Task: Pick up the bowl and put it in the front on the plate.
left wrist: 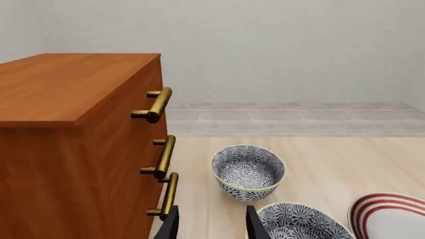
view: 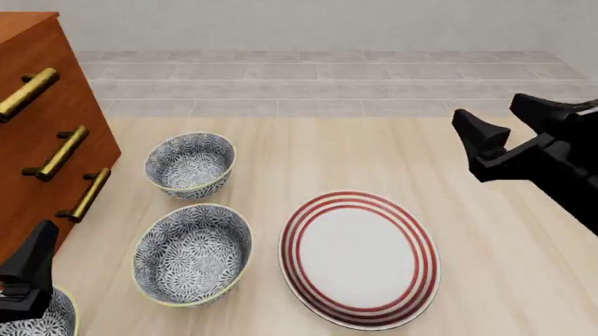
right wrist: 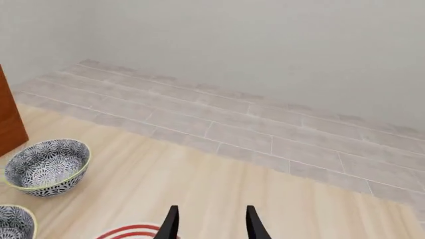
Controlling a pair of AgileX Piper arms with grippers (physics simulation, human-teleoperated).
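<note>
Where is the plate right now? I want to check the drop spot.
In the front view the plate lies flat on the table, centre-right and near the front edge, just right of the middle bowl.

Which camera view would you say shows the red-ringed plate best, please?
The front view: the whole plate lies in frame, empty, right of the middle bowl. The left wrist view catches only part of it at the picture's edge; the right wrist view shows a sliver of red rim.
</note>
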